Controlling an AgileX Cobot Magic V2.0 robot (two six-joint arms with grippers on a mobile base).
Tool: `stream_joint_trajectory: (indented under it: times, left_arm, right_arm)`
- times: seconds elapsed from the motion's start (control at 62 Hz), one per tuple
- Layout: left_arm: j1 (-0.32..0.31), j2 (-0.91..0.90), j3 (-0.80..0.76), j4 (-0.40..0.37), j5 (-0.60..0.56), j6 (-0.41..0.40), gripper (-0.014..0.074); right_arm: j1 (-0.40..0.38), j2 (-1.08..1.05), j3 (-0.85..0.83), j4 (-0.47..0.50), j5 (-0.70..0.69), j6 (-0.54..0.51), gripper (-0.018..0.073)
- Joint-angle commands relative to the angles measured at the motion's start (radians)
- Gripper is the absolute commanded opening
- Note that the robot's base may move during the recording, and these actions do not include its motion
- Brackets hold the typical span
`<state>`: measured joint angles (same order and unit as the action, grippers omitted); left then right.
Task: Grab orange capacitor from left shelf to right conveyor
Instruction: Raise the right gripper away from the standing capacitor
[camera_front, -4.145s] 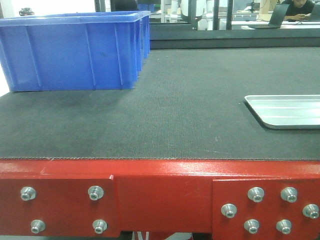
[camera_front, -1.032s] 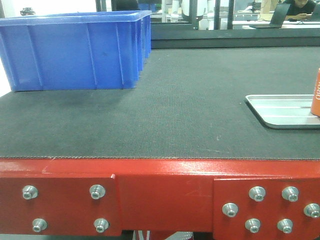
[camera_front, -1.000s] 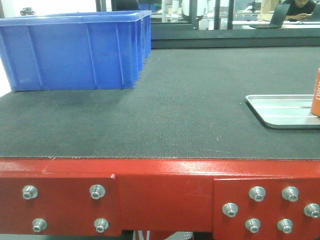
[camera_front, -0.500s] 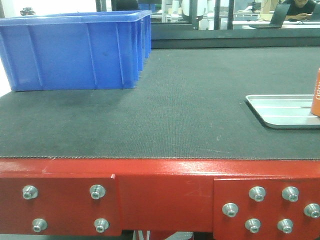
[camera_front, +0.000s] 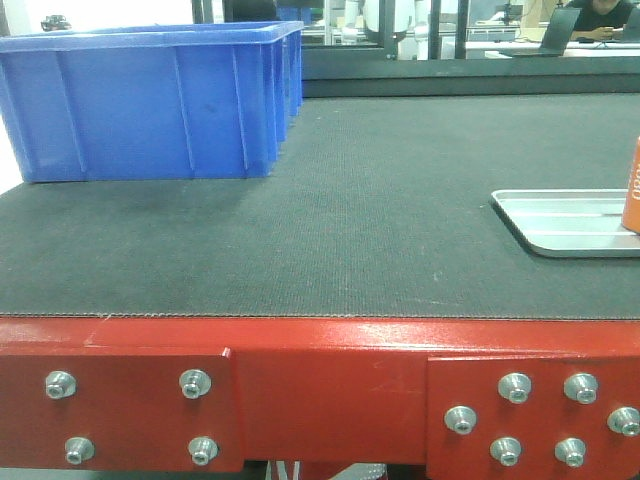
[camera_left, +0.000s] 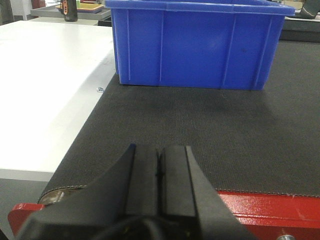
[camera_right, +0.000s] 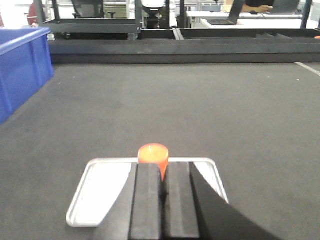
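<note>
A: Front view. Capacitor (camera_front: 632, 185) shows only as an orange sliver at the right edge, upright, over the tray (camera_front: 560, 222), which lies on the belt (camera_front: 380, 220). Blue bin (camera_front: 150, 100) sits far left on the belt, well apart. Red frame (camera_front: 320, 395) with bolts runs along the near edge. No gripper here.

B: Left wrist view?

A: Left gripper (camera_left: 158, 162) has its pads pressed together with nothing between, hanging over the near belt edge (camera_left: 200, 145), facing the bin (camera_left: 195, 45). White table to the left. No capacitor.

B: Right wrist view?

A: Right gripper (camera_right: 163, 180) has its pads close together. The capacitor (camera_right: 153, 155) stands well beyond the tips, orange top showing, on the tray (camera_right: 105, 187). A strip of orange runs down into the gap between the pads. They do not pinch it, only hide part of it.

B: Handling?

A: Judgement: a rigid cylinder, probably light for its size, with a smooth printed side that may slip. Tall and narrow, so it tips easily. Best hold is across the side at mid-height, pads flat on opposite sides, axis vertical.

B: Placement?

A: It looks to be on the tray, not the bare belt.
</note>
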<state>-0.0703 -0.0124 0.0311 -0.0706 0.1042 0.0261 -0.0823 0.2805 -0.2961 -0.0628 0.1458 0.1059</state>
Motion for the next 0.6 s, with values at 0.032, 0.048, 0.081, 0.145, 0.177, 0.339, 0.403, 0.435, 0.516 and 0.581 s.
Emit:
stream_joint_trajectory:
  times: [0.032,0.048,0.081,0.145,0.177,0.339,0.403,0.435,0.516,0.581]
  left_arm:
    - [-0.002,-0.012,-0.005,-0.003,-0.081,-0.002,-0.0127]
    - [-0.002,-0.012,-0.005,-0.003,-0.081,-0.002,-0.0127]
    - [-0.002,-0.012,-0.005,-0.003,-0.081,-0.002,-0.0127]
    - [-0.002,-0.012,-0.005,-0.003,-0.081,-0.002,-0.0127]
    - [-0.002,-0.012,-0.005,-0.003,-0.081,-0.002,-0.0127]
    - [-0.002,-0.012,-0.005,-0.003,-0.081,-0.002,-0.0127]
    - [-0.002,-0.012,-0.005,-0.003,-0.081,-0.002,-0.0127]
    - [-0.002,-0.012,-0.005,-0.003,-0.081,-0.002,-0.0127]
    - [-0.002,-0.012,-0.005,-0.003,-0.081,-0.002,-0.0127]
    - [-0.002,-0.012,-0.005,-0.003,-0.081,-0.002,-0.0127]
  right_arm:
    - [0.001,-0.116,0.093,0.104,-0.086,-0.151,0.0057]
    - [0.001,-0.130,0.107,0.104,-0.087,-0.152,0.0057]
    - [0.001,-0.162,0.142,0.104,-0.088,-0.151,0.0057]
    - [0.001,-0.222,0.205,0.104,-0.093,-0.152,0.0057]
    - [0.001,-0.247,0.233,0.104,-0.093,-0.152,0.0057]
    - [0.001,-0.303,0.321,0.104,-0.096,-0.151,0.0057]
    - [0.001,-0.304,0.320,0.104,-0.084,-0.151,0.0057]
    - [0.001,-0.304,0.320,0.104,-0.086,-0.151,0.0057]
    - [0.001,-0.304,0.320,0.104,-0.087,-0.151,0.0057]
    - [0.001,-0.304,0.320,0.104,-0.086,-0.151,0.0057]
